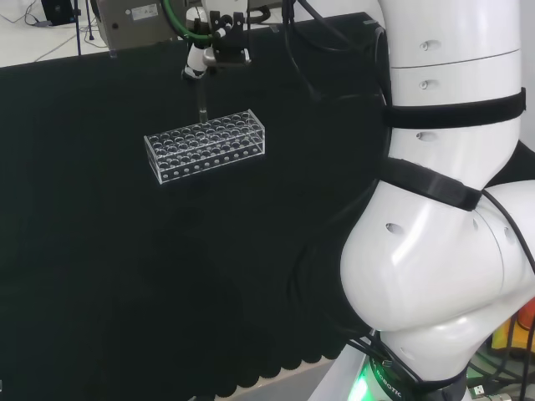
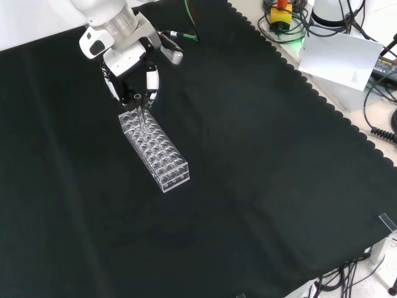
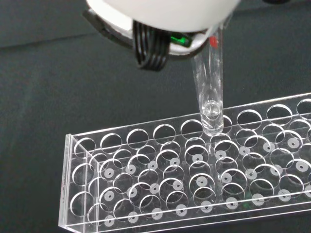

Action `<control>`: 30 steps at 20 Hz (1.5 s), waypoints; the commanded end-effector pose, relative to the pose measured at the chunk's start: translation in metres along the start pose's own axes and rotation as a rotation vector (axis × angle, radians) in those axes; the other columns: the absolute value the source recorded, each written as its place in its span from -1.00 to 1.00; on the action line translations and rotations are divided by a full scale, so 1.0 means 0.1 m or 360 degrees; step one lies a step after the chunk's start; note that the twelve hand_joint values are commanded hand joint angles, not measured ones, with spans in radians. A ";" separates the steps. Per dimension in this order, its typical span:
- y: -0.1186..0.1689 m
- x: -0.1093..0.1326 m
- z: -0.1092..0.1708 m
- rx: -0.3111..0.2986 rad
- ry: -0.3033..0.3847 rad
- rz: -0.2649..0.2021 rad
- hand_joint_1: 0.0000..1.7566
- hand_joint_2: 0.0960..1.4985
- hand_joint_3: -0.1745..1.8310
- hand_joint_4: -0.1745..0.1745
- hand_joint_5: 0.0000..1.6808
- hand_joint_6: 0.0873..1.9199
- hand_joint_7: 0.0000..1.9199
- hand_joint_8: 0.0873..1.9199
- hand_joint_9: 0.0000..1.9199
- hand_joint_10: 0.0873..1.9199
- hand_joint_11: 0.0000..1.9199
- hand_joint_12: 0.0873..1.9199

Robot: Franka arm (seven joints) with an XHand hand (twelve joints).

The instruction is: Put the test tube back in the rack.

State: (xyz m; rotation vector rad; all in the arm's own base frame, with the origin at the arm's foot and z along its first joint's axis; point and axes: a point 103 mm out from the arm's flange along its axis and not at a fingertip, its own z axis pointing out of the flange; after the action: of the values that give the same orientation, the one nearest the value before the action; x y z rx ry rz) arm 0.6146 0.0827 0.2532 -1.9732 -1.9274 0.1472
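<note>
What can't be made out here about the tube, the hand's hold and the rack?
- Wrist view: the hand covers the test tube top, hiding the hold.
- Head view: tube too thin to place over a hole of the rack.
- Front view: tube contents too small to tell.

A black cloth (image 2: 260, 186) is covering the table, its scalloped edge running along the right side in the front view and along the near side in the head view. Beyond that edge in the front view a pale surface is carrying a folded white card (image 2: 338, 59) and tangled black cables (image 2: 378, 93), a yellow box and a green glow among them. In the head view a grey metal box (image 1: 138, 23) is standing at the far edge, more cables trailing beside it.
</note>
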 end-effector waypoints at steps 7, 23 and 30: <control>0.04 -0.03 0.04 0.0026 0.0016 0.0008 0.64 -0.23 -0.24 -1.00 0.59 -0.79 0.48 -0.38 0.64 -1.00 0.20 -0.03; 0.14 -0.07 0.08 0.0045 0.0027 0.0017 0.64 -0.23 -0.24 -1.00 0.59 -0.79 0.48 -0.38 0.64 -1.00 0.20 -0.03; 0.35 -0.14 0.13 0.0067 0.0026 -0.0003 0.64 -0.23 -0.24 -1.00 0.59 -0.79 0.48 -0.38 0.64 -1.00 0.20 -0.03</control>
State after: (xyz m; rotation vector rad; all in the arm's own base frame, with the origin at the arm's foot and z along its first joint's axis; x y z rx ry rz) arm 0.6302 0.0758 0.2398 -1.9552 -1.8945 0.1586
